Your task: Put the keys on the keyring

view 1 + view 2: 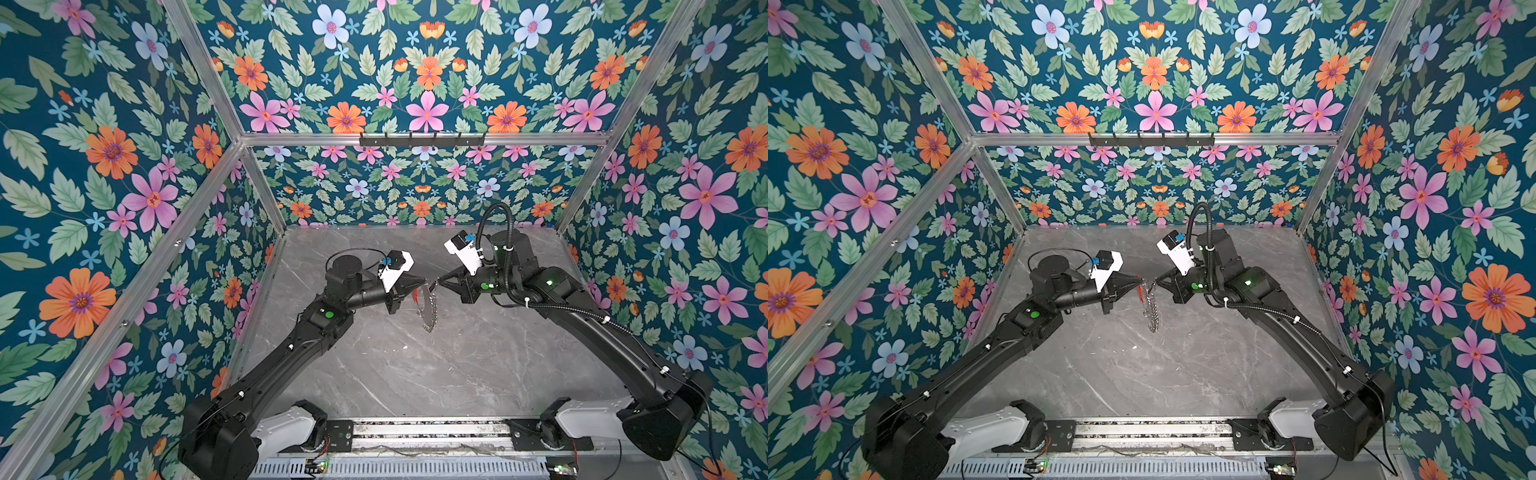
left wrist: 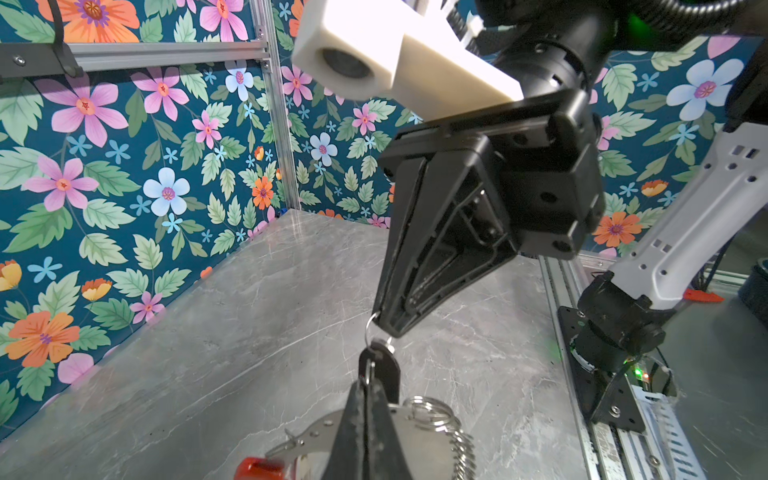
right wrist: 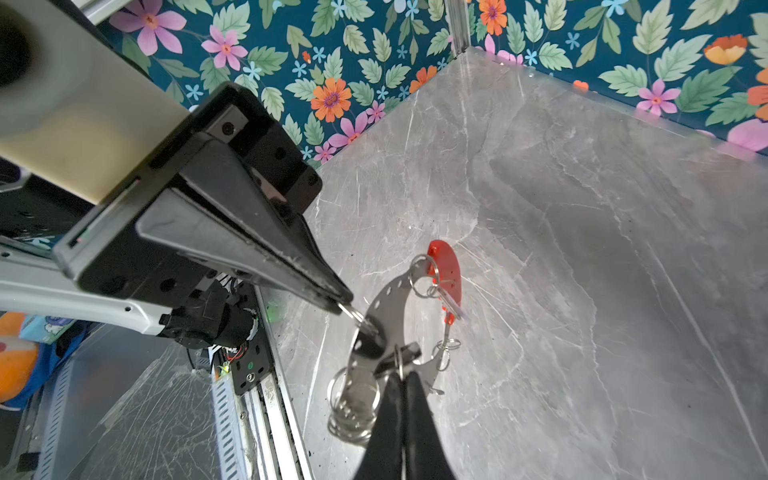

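Grey marble tabletop [image 1: 457, 374]: left gripper [image 1: 424, 281] clamps keyring [image 3: 390, 297], right gripper [image 1: 439, 282] pinches black key [image 2: 380, 368].

Two grippers are counted in both top views: the left gripper [image 1: 424, 281] and the right gripper [image 1: 439, 284]. One keyring [image 1: 427, 309] is seen, with one red section [image 3: 446, 266]. Two tags are counted, one black tag [image 2: 384, 368] and one lilac tag [image 3: 456, 311] (shown edge-on, as a thin strip). The small silver rings [image 3: 353, 405] are bunched too closely for an exact number to be given.
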`<action>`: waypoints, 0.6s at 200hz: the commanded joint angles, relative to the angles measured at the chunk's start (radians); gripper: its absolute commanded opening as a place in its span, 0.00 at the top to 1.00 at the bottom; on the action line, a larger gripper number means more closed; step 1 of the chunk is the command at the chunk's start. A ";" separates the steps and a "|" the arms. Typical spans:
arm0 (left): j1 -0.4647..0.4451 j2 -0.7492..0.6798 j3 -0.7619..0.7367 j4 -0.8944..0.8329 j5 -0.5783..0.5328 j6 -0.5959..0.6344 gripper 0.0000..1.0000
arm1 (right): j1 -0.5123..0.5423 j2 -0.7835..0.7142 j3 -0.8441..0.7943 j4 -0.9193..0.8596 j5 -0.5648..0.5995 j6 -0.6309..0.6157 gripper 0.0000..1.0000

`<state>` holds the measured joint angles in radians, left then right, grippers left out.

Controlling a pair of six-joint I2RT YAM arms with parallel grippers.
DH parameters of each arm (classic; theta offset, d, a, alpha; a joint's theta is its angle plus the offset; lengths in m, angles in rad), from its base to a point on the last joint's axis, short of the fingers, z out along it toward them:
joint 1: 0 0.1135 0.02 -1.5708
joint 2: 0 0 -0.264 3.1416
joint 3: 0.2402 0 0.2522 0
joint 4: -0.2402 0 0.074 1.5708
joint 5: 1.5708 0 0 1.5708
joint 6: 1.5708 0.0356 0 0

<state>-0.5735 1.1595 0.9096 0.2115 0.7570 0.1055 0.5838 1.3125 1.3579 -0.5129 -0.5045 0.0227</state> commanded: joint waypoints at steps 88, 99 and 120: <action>0.001 0.025 -0.206 0.712 -0.111 -0.530 1.00 | -0.052 -0.025 0.014 0.114 -0.057 0.149 1.00; 0.001 0.030 -0.234 0.803 -0.134 -0.585 1.00 | -0.066 -0.026 0.014 0.124 -0.082 0.165 1.00; 0.001 0.056 -0.260 0.948 -0.151 -0.685 1.00 | -0.069 -0.015 0.026 0.120 -0.135 0.166 1.00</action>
<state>-0.5739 1.1965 0.6674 0.8608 0.6521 -0.4084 0.5182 1.2926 1.3731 -0.4232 -0.5663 0.1600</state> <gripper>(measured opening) 0.050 0.052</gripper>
